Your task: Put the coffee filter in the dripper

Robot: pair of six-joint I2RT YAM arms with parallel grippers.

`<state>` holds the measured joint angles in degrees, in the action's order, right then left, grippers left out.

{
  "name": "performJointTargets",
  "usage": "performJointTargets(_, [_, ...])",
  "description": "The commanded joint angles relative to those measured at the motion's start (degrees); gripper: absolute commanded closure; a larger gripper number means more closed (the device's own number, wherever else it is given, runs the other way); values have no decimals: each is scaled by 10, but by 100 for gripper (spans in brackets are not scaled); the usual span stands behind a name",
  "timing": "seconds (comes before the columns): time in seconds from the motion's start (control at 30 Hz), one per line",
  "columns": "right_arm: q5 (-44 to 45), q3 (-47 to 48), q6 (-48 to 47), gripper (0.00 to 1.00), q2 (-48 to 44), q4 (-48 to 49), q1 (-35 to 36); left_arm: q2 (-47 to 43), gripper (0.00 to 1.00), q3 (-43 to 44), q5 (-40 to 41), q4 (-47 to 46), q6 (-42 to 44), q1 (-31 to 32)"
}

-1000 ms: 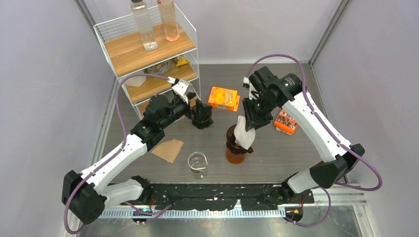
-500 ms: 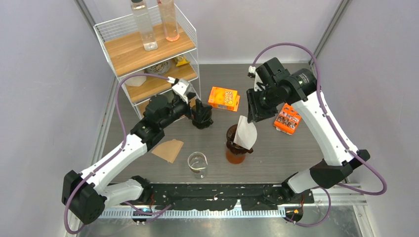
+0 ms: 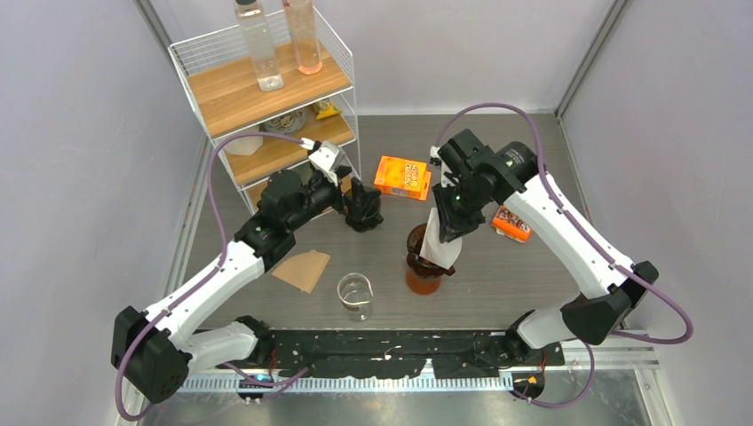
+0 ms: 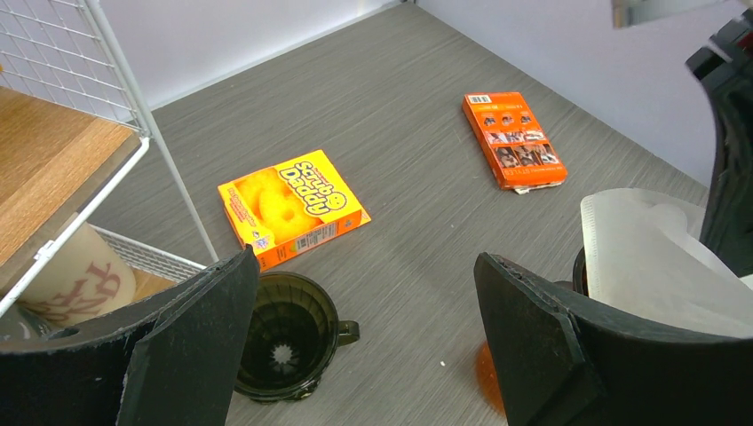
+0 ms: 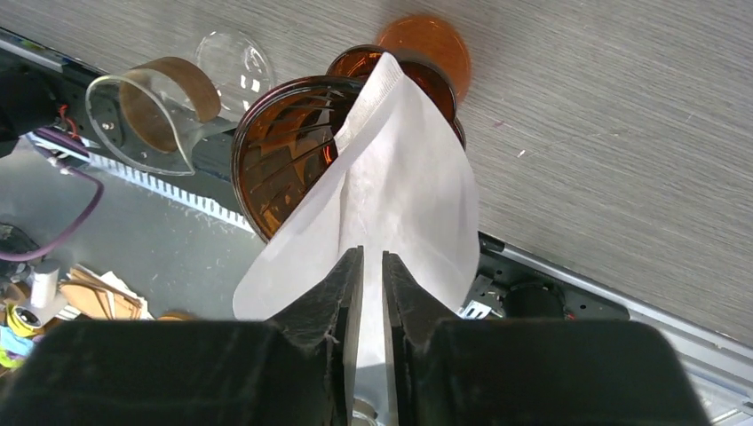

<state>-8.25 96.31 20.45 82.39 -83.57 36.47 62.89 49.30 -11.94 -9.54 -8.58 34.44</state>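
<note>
The right pincer was closing at the upper edge of the coffee filter, which stood tilted in the amber dripper, leaning toward 1 o'clock. The left pincer gaped wide over a black dripper at its 10 o'clock.

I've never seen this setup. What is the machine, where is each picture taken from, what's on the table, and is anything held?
Two robot arms are bolted at the table's near edge. One picture looks down from above; the other two come from a camera on each wrist, showing that arm's own fingers. The right gripper is empty, closing at a white coffee filter whose far end rests on an amber dripper. The left gripper is open and empty, above a dark dripper. Also on the table: a yellow sponge box, an orange packet, a glass beaker, brown filter paper and a wire shelf.
</note>
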Motion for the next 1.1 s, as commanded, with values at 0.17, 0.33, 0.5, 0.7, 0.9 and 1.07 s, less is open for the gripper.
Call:
performJointTargets(0.17, [58, -55, 45, 85, -20, 93, 40, -13, 1, 5, 11, -22, 7, -4])
performJointTargets(0.33, [74, -75, 55, 86, -16, 107, 55, -19, 0, 0, 15, -23, 8, -5])
performJointTargets(0.5, [112, -76, 54, 86, -10, 118, 73, -19, 0, -1, 12, -25, 9, -6])
performJointTargets(0.7, [144, -77, 48, 87, 6, 112, 92, -23, 0, -4, 15, -25, 11, -7])
performJointTargets(0.9, [185, -80, 47, 88, 6, 115, 100, -23, 0, -5, 18, -27, 12, -6])
performJointTargets(1.07, [178, -99, 40, 88, 0, 137, 109, -23, 0, -5, 22, -27, 12, -7])
